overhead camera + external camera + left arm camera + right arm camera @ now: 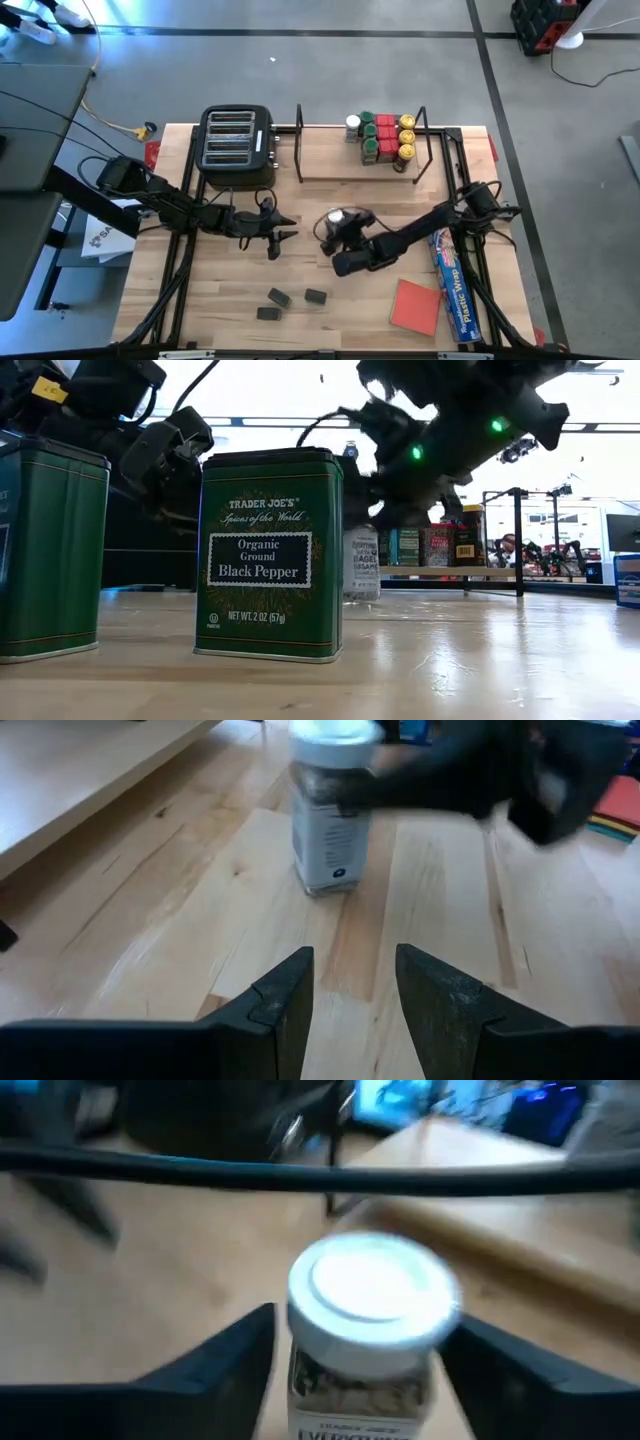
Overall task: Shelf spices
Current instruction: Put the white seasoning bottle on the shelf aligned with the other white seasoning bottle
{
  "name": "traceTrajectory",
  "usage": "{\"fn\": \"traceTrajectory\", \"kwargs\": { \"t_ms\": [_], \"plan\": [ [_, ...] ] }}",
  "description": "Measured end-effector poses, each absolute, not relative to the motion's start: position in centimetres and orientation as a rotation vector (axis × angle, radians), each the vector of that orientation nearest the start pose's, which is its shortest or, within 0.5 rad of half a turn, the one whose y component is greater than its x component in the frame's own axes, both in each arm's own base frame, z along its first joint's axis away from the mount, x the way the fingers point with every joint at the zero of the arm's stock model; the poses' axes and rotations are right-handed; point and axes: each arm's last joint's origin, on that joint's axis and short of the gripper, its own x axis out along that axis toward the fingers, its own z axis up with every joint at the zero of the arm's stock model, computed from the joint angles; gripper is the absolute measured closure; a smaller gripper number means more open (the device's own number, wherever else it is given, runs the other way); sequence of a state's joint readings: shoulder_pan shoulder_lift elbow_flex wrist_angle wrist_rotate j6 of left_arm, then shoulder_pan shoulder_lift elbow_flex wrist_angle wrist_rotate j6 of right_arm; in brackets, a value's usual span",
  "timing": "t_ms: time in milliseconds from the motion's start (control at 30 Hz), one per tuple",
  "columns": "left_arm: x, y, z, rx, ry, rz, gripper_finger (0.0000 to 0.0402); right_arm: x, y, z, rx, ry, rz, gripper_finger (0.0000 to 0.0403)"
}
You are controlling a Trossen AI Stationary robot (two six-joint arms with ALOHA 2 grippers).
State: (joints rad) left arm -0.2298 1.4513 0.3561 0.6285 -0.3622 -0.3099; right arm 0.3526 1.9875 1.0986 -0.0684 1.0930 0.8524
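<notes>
Right hand (365, 1355), fingers spread, straddles the upright white-capped glass spice jar (337, 219), not yet clamped. The jar stands mid-surface, long axis vertical. The black wire shelf (420, 150) lies toward 1 o'clock. Left hand (283, 226) waits open at the jar's 9 o'clock.

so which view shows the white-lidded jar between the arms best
The left wrist view: the white-lidded jar stands upright on the table, label visible, with the right gripper around it. The right wrist view shows mainly its lid between the fingers. The high view shows only a small white top; the low view shows it behind the black pepper tin.
</notes>
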Motion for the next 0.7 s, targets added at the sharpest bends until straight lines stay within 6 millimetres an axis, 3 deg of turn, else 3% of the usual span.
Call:
{"fn": "traceTrajectory", "kwargs": {
  "t_ms": [100, 200, 433, 700],
  "plan": [
    [23.5, -4.4, 13.2, -0.168, 0.423, 0.198, 0.0263, 36.0, 10.6, 12.5, 0.156, 0.457, -0.833, 0.0074],
    [23.5, -4.5, 13.2, -0.164, 0.427, 0.184, 0.0263, 36.2, 10.4, 13.6, 0.197, 0.465, -0.791, 0.0041],
    [23.4, -4.5, 13.2, -0.163, 0.435, 0.179, 0.0263, 35.5, 9.8, 18.0, 0.166, 0.427, -0.754, 0.0032],
    [23.4, -4.5, 13.2, -0.162, 0.437, 0.178, 0.0263, 34.6, 5.5, 21.8, 0.400, 0.589, -0.557, 0.0040]
  ]
}}
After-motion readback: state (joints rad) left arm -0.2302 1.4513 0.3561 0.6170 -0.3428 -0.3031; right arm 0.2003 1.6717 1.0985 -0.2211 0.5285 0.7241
